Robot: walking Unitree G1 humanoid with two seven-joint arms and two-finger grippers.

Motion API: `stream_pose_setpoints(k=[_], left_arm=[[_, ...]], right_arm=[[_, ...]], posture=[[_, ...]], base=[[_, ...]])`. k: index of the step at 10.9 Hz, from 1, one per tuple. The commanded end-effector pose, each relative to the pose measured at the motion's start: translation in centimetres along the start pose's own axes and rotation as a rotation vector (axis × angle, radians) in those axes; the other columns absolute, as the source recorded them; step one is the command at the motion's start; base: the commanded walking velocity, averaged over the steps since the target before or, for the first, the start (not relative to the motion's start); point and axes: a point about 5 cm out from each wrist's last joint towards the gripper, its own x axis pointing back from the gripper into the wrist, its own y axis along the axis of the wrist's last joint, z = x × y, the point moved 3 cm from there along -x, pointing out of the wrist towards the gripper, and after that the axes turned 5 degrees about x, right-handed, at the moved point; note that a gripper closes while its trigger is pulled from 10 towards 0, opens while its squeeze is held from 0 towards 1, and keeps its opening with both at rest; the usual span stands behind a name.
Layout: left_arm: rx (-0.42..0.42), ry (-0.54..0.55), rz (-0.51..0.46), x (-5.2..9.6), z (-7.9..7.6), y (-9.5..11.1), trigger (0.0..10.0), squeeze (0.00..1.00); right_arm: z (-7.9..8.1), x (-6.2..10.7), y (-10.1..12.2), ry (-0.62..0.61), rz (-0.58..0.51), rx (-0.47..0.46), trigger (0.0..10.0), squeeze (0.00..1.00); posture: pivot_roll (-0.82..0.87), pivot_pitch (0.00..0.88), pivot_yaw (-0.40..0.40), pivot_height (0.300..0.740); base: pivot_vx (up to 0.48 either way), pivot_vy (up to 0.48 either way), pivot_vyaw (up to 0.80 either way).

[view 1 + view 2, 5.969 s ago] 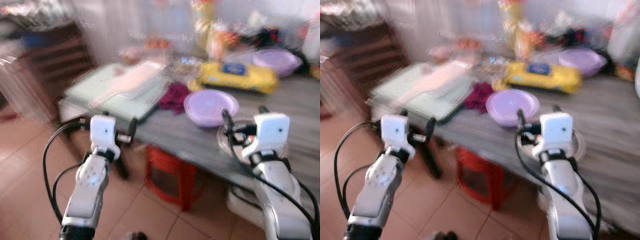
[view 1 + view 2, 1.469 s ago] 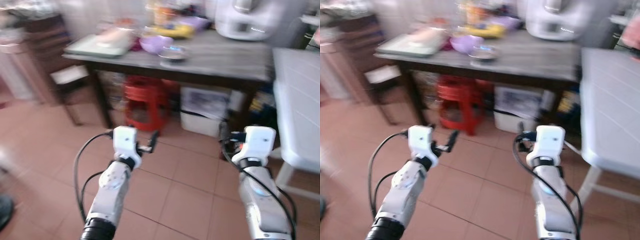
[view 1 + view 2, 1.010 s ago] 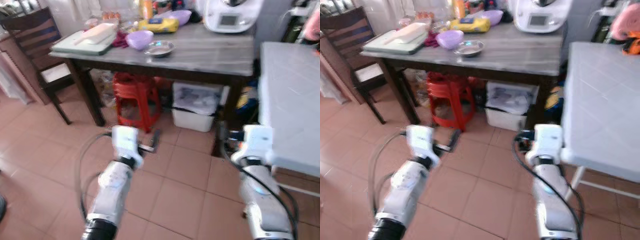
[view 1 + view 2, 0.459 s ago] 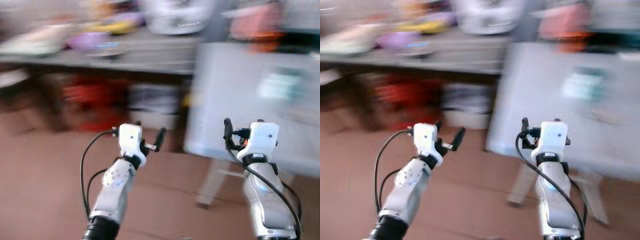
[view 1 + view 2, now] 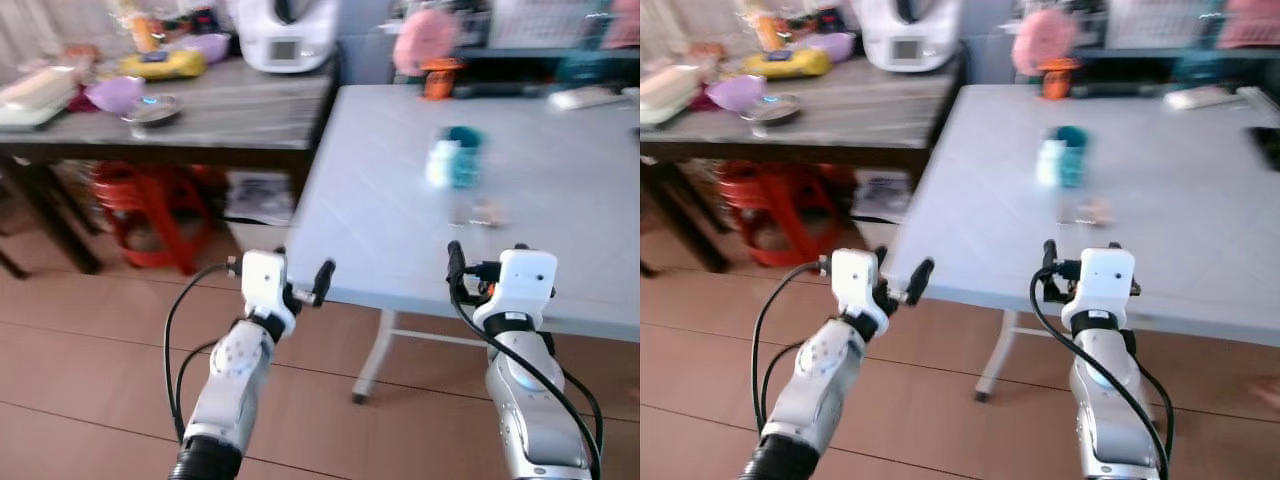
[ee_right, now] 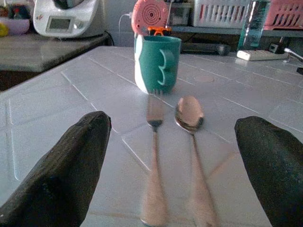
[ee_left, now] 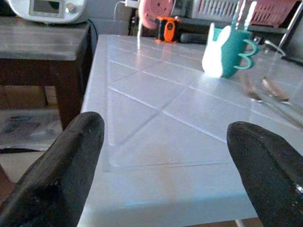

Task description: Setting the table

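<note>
A fork (image 6: pixel 154 142) and spoon (image 6: pixel 190 124) are seen lying beside a teal mug (image 6: pixel 156 63) on the white table (image 5: pixel 400 220). Both the left pincer (image 7: pixel 161 156) and right pincer (image 6: pixel 173 161) are held wide open, empty; placing seems hardly begun.

Bright, even daylight; head views softly motion-blurred, wrist views sharper, near cutlery (image 6: pixel 173 156) out of focus.

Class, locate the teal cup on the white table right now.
The teal cup stands upright on the white table, just beyond the fork and spoon, ahead of the right gripper.
</note>
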Motion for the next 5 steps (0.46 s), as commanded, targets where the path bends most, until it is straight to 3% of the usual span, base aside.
stream_pose_setpoints(k=[1,2,4,5], left_arm=[[-0.013,0.033,0.007,0.5,1.2,0.0,10.0,0.00],[-0.024,0.048,0.002,0.6,1.6,0.1,10.0,0.00],[-0.152,0.210,-0.065,1.8,5.1,1.7,10.0,0.00],[-0.175,0.225,-0.062,2.1,5.8,1.8,10.0,0.00]], right_arm=[[0.8,-0.1,0.4,0.026,-0.009,-0.012,10.0,0.00],[0.8,0.0,0.5,0.027,-0.018,-0.012,10.0,0.00],[0.1,0.6,0.6,0.020,-0.047,-0.009,10.0,0.00],[-0.1,0.8,0.5,0.019,-0.044,-0.011,10.0,0.00]], posture=[[-0.15,0.061,0.098,0.740],[-0.15,0.060,0.097,0.740],[-0.14,0.064,0.095,0.740],[-0.13,0.065,0.091,0.740]], base=[[0.000,0.000,0.00],[0.000,0.000,0.00],[0.000,0.000,0.00],[0.000,0.000,0.00]])
